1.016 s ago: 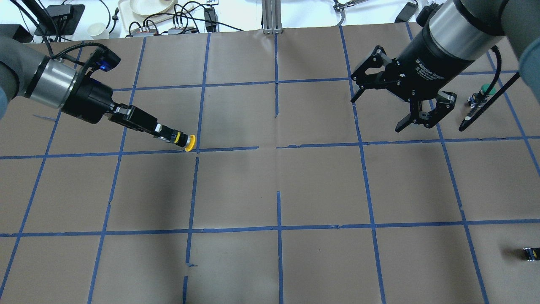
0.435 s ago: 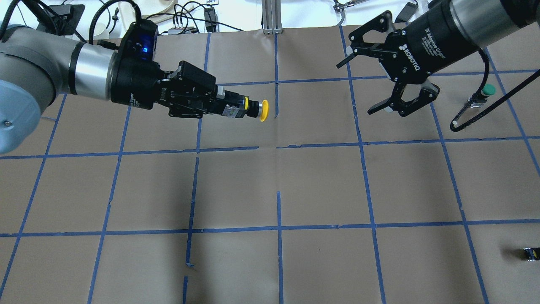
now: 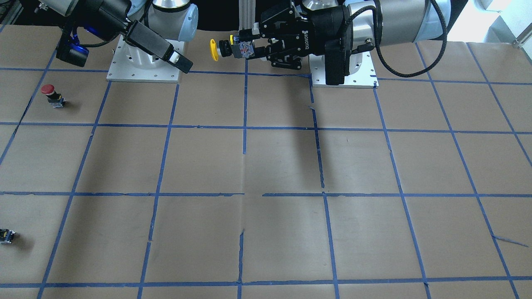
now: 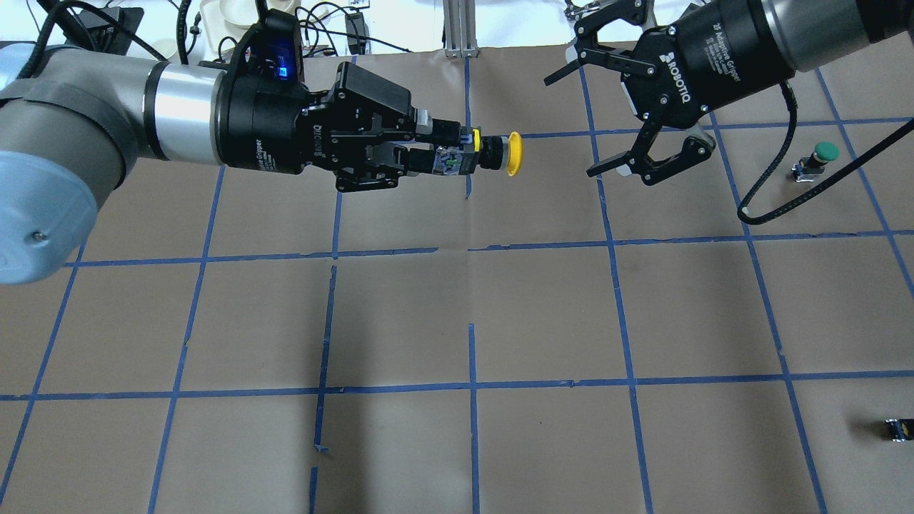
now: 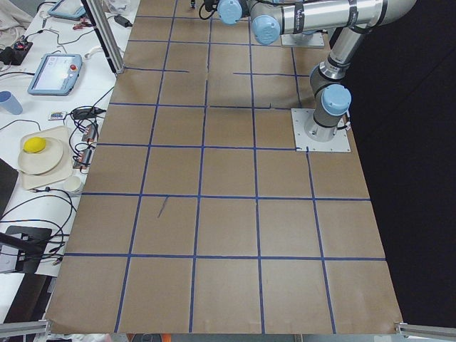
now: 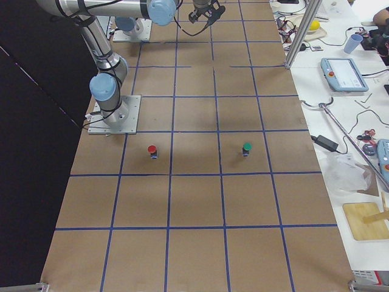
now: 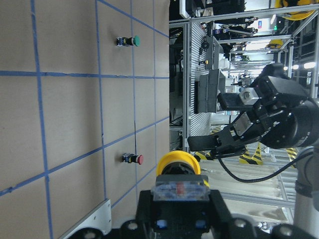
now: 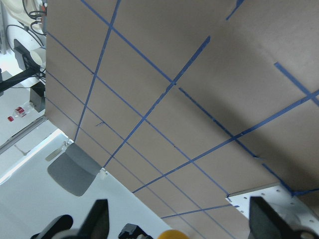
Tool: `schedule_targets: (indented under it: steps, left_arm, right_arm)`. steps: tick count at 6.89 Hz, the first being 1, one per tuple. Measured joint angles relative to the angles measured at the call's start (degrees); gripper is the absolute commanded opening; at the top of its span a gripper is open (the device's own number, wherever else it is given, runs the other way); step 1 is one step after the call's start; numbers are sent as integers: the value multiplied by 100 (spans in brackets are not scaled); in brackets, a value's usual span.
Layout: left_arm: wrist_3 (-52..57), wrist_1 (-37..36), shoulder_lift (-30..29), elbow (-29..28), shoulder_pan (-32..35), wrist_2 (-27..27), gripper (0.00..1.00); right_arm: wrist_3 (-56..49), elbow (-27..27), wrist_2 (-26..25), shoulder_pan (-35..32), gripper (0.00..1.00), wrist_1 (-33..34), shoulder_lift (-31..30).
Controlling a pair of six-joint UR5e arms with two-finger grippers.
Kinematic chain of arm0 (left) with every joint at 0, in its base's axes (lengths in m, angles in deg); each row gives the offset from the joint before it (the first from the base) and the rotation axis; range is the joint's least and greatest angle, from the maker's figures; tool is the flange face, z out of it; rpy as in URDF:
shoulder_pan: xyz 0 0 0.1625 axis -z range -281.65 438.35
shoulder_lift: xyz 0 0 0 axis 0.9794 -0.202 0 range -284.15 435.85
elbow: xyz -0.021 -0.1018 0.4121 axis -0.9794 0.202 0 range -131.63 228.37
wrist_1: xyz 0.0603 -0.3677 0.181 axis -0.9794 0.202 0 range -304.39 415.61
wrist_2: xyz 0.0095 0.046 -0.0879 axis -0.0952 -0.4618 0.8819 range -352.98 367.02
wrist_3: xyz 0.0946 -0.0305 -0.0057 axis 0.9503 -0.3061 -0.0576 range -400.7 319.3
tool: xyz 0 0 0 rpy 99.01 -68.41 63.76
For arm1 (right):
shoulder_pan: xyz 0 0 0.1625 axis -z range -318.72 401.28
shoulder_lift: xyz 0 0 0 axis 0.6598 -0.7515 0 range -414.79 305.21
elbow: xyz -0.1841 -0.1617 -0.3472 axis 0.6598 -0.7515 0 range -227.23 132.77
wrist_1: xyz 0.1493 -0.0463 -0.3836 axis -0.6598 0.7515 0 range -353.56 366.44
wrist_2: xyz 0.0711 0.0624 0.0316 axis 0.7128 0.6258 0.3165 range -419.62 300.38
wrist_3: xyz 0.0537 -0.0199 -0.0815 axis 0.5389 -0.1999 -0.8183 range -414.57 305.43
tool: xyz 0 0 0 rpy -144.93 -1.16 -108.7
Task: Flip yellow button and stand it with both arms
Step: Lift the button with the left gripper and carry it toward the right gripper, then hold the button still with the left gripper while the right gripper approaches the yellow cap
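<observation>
The yellow button (image 4: 514, 153) hangs in the air, lying sideways, with its cap pointing at my right gripper. It also shows in the front view (image 3: 213, 50) and in the left wrist view (image 7: 178, 164). My left gripper (image 4: 441, 158) is shut on its black-and-grey switch body, high above the table's far middle. My right gripper (image 4: 568, 128) is open and empty, a short gap to the right of the cap, with its jaws spread wide and facing the cap. In the right wrist view the cap's yellow edge (image 8: 173, 234) sits between the open fingers (image 8: 99, 214).
A green-capped button (image 4: 821, 155) stands at the far right, with a black cable hanging beside it. A red-capped button (image 3: 50, 92) stands nearer the robot's right base. Its small dark switch block (image 4: 898, 428) shows at the near right edge of the top view. Cables and dishes lie beyond the far edge.
My left gripper has lifted the yellow button higher and carried it right, towards the middle. My right gripper has swung left towards it and stays open.
</observation>
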Motion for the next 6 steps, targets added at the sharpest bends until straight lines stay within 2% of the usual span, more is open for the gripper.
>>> schedule_targets:
  steps: [3, 6]
  left_arm:
    - [-97, -168, -4, 25, 74, 158, 10]
    - [-109, -190, 11, 32, 81, 162, 10]
  right_arm:
    - [593, 17, 645, -18, 100, -76, -16]
    - [772, 358, 829, -33, 100, -306, -212]
